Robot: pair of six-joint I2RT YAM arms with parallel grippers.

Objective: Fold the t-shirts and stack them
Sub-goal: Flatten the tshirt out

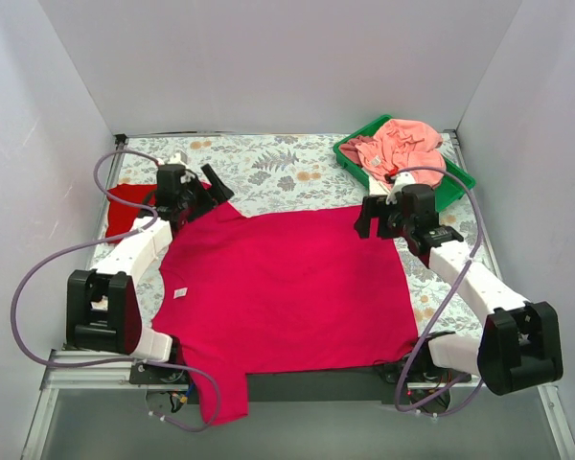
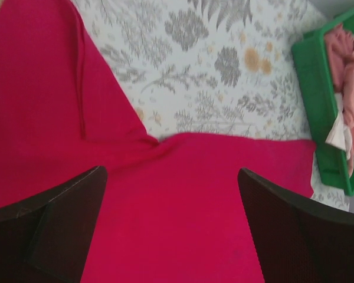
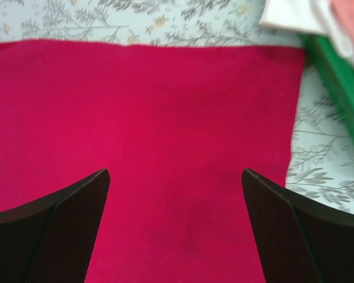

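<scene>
Left gripper (image 1: pixel 211 190) and right gripper (image 1: pixel 376 218) are being held with fingers spread and nothing between them, over the far corners of the large crimson-magenta cloth t-shirt (image 1: pixel 287 287), which is being shown spread flat on the grey floral-print cloth (image 1: pixel 278 165), one sleeve trailing off the near edge. The smaller scarlet-red cloth t-shirt (image 1: pixel 123 209) is being partly hidden by the left arm (image 1: pixel 139 251), and the crumpled pink fabric (image 1: pixel 407 144) in the green plastic tray (image 1: pixel 458 187) is too bunched to be identified.
</scene>
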